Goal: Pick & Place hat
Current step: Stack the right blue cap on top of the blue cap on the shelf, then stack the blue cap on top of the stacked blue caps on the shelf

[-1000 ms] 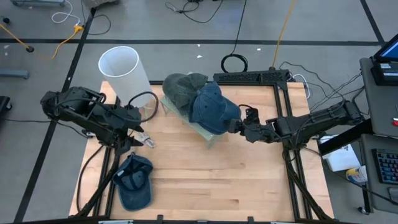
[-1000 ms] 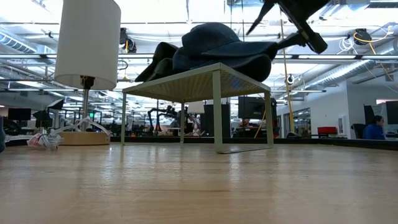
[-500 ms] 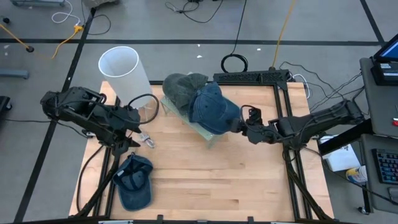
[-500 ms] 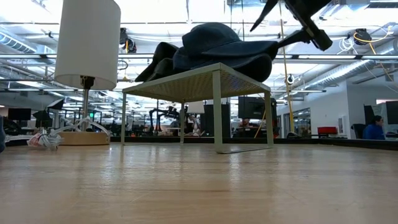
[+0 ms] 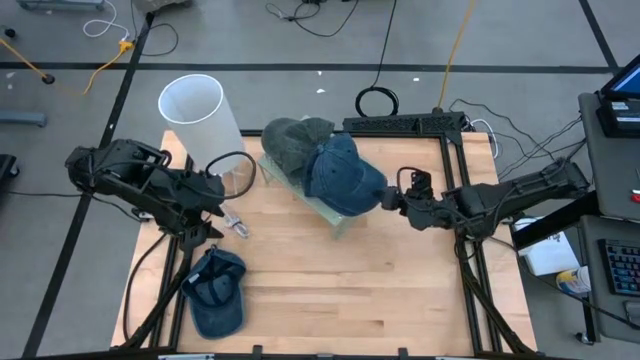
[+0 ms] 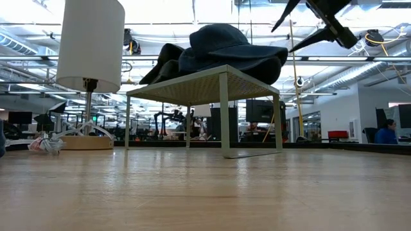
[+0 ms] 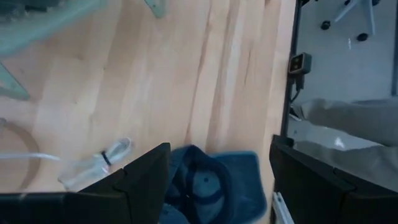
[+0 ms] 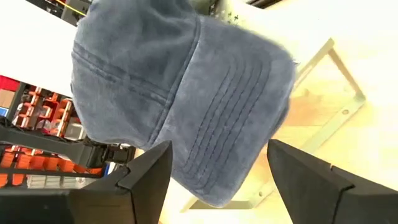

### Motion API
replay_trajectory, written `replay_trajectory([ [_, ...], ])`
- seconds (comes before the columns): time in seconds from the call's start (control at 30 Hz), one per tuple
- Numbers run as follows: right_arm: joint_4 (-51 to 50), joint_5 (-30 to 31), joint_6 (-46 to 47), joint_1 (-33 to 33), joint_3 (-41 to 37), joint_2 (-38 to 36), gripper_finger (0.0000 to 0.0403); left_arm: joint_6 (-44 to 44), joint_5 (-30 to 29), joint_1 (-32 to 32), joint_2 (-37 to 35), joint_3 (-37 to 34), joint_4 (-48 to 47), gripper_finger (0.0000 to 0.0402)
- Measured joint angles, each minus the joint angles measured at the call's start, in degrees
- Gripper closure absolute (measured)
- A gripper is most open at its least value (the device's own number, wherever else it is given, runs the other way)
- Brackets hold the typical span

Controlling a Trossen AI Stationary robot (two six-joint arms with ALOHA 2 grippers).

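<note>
A blue hat lies on a small pale mesh stand, leaning on a green hat behind it. Its brim sticks out over the stand's right edge. My right gripper is open just to the right of that brim. In the low view its fingers are spread, with a small gap to the brim tip. A second blue hat lies inside-up on the table near the front left. My left gripper hangs open above the table, over that hat.
A lamp with a white shade stands at the table's far left corner, its cord and a small bundle on the wood beside my left gripper. Bare wood stretches across the near right. The table's metal frame borders the right side.
My right gripper has drawn back toward the table's right edge, away from the blue hat's brim, with its fingers still spread. The hat stays on the stand.
</note>
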Motion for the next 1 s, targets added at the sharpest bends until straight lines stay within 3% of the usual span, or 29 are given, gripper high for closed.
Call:
replay_trajectory([
  [0.2, -4.56, -3.70, -0.30, 0.00, 0.02, -4.46, 0.0145, -5.38, 4.41, -0.25, 0.00, 0.00, -0.39, 0.0128],
  [0.47, -4.85, -13.21, -9.64, 0.00, 0.02, -8.15, 0.0145, -21.87, 9.00, -4.31, 0.09, 0.00, -0.41, 0.0128],
  [0.63, 0.27, -16.76, -17.80, 0.00, 0.02, -9.35, 0.0145, -36.38, 9.03, -7.64, 0.76, 0.00, -0.43, 0.0128],
  [0.87, 7.91, -16.89, -19.55, 0.00, -0.11, -9.68, 0.0145, -60.59, 3.40, -11.14, 3.16, 0.00, -0.43, 0.0128],
  [1.0, 17.74, -22.60, -21.85, -0.02, -3.08, -9.63, 0.0145, -74.40, 1.76, -12.68, 5.95, 0.00, -0.43, 0.0128],
])
